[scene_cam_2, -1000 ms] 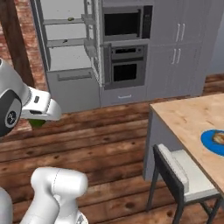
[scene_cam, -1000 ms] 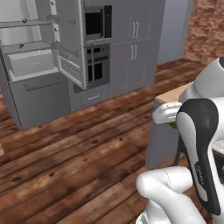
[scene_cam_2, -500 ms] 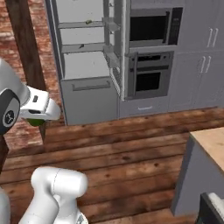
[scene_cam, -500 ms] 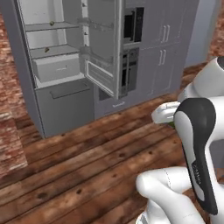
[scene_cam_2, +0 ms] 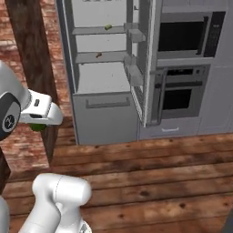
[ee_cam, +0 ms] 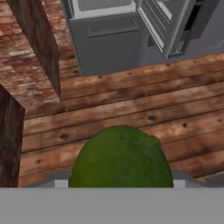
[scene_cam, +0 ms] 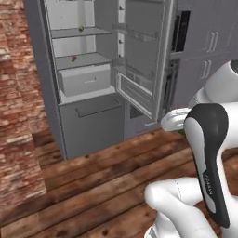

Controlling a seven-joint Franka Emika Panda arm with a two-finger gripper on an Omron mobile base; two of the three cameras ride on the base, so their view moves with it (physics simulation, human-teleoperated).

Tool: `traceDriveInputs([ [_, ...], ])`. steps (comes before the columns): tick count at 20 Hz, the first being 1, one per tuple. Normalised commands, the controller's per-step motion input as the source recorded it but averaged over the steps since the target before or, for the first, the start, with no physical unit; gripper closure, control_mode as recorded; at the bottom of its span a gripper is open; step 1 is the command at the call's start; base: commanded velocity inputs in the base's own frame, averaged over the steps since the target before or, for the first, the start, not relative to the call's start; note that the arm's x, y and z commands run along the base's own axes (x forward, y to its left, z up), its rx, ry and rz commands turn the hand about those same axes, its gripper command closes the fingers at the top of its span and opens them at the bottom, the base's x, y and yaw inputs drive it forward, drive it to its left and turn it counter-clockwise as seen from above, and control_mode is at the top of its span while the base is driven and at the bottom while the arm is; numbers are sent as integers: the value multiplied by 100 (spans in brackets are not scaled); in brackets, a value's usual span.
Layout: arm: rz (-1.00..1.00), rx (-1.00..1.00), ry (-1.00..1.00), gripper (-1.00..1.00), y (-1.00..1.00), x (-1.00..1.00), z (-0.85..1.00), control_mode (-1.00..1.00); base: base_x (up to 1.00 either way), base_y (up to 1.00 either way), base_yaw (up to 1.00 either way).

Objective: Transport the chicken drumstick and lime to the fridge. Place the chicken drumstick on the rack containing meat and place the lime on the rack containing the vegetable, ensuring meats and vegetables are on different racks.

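Note:
The dark green lime (ee_cam: 121,157) sits between the fingers of my gripper (ee_cam: 120,182), which is shut on it, well above the wooden floor. The lime (scene_cam_2: 39,127) also peeks out under the white hand, and my gripper (scene_cam: 181,131) hangs several steps short of the fridge (scene_cam: 93,121). The fridge door stands open. The rack containing the vegetable (scene_cam_2: 98,31) is the upper shelf and carries a small green item (scene_cam_2: 108,27). Below it, the rack containing meat (scene_cam_2: 101,58) bears a small orange-brown meat bit (scene_cam_2: 98,55). The chicken drumstick is out of view.
A white drawer (scene_cam: 86,79) sits under the two shelves. The open fridge door (scene_cam: 139,60) with its racks swings out to the right, in front of a wall oven (scene_cam_2: 182,91). A brick wall and dark post (scene_cam_2: 27,54) stand to the left of the fridge.
The base has driven toward the fridge, so the fridge has grown larger and moved to the middle of both base views. The lime stays in my gripper.

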Motion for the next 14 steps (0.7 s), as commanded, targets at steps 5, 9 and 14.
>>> traceDriveInputs([
  [5, 0, 0, 0, 100, 0, 0, 0, 100, 100, -1, 15],
  [9, 0, 0, 0, 100, 0, 0, 0, 100, 100, -17, 13],
  [14, 0, 0, 0, 100, 0, 0, 0, 100, 100, -47, 19],
])
